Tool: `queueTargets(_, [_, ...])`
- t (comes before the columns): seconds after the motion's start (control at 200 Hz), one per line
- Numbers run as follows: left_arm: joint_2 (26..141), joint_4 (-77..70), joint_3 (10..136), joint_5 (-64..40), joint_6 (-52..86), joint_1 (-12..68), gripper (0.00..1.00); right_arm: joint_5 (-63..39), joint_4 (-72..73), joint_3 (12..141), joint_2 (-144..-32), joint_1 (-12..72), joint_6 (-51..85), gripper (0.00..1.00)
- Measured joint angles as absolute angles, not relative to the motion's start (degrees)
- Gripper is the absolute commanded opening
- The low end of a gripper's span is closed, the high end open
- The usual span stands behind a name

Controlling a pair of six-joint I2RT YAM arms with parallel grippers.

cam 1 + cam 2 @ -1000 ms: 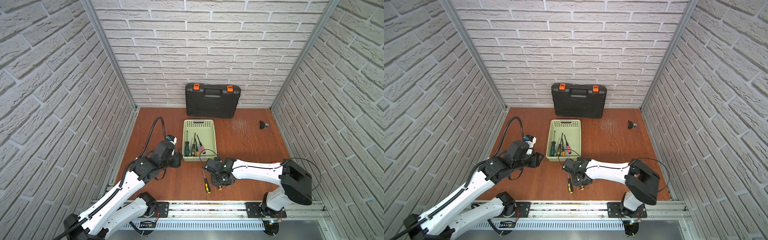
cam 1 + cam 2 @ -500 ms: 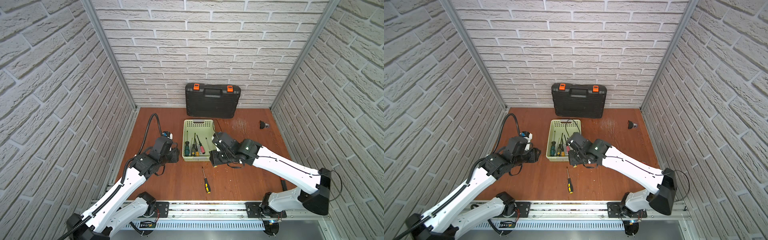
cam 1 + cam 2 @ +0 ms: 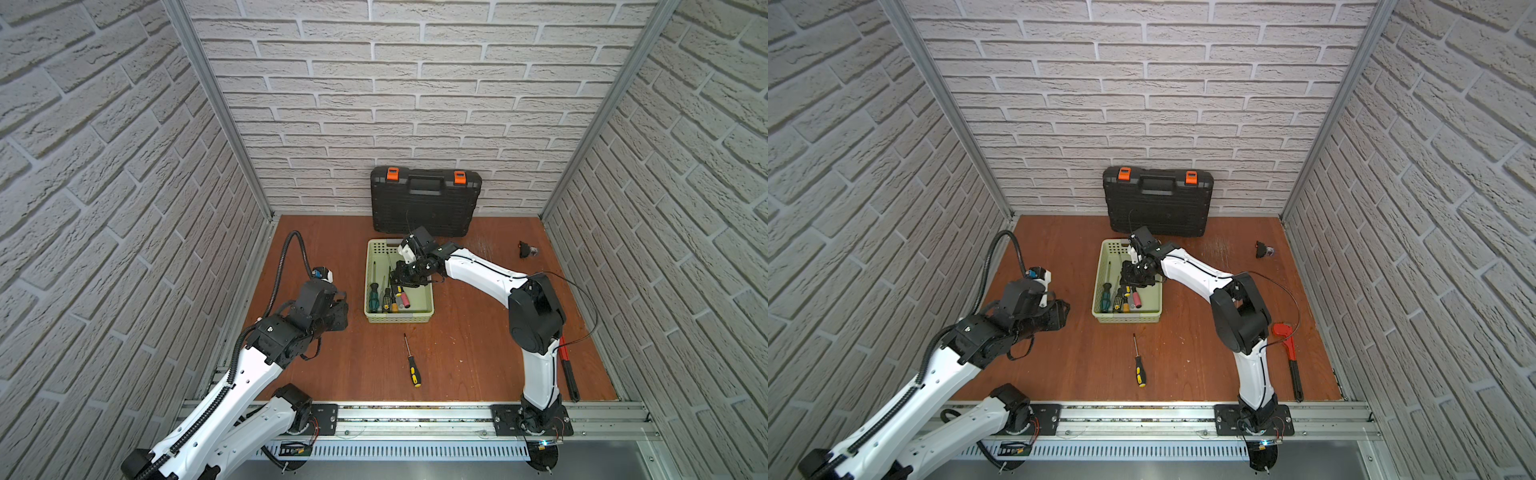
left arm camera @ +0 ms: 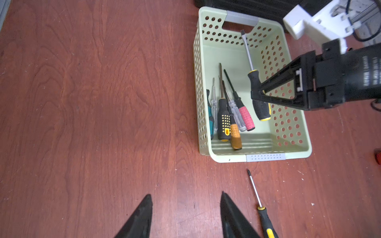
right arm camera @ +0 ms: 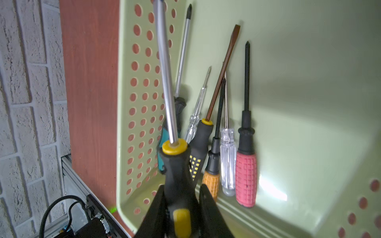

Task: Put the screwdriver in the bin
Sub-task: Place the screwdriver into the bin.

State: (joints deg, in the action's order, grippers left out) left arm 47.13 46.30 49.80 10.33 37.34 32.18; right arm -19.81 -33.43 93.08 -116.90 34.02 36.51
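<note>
Our right gripper [image 5: 182, 197] pinches the screwdriver [image 4: 253, 77] above the bin [image 4: 266, 157] (unreleased, it seems) while our left gripper [image 4: 185, 193] hangs half-open, empty, and a second screwdriver [image 3: 411, 361] lies outside.

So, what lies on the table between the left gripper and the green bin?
Nothing: in the left wrist view the table from the left gripper to the bin is bare; the loose screwdriver lies aside.

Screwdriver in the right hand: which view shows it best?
The left wrist view: the screwdriver shows nearly whole, tip to handle end, over the bin, with the right hand crossing only its handle. The right wrist view is closer but cuts off the tip. In both top views it is tiny, mostly hidden under the hand.
</note>
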Motion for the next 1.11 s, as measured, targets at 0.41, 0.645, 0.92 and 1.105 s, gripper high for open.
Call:
queueTargets(0.41, [50.5, 46.3, 50.4, 10.7, 37.5, 31.8, 0.54, -15.9, -32.5, 88.6, -117.4, 35.9, 37.3, 0.06])
queueTargets(0.645, [51.0, 45.8, 50.4, 10.7, 37.6, 31.8, 0.54, -13.3, -32.6, 88.6, -117.4, 36.6, 37.1, 0.11])
queueTargets(0.92, [51.4, 46.0, 50.7, 11.6, 37.3, 31.8, 0.54, -11.5, -32.6, 88.6, -117.8, 36.7, 36.6, 0.19])
queueTargets(1.105, [51.7, 46.1, 51.1, 12.1, 37.1, 31.8, 0.55, -11.1, -33.6, 89.7, -118.8, 36.8, 35.5, 0.24])
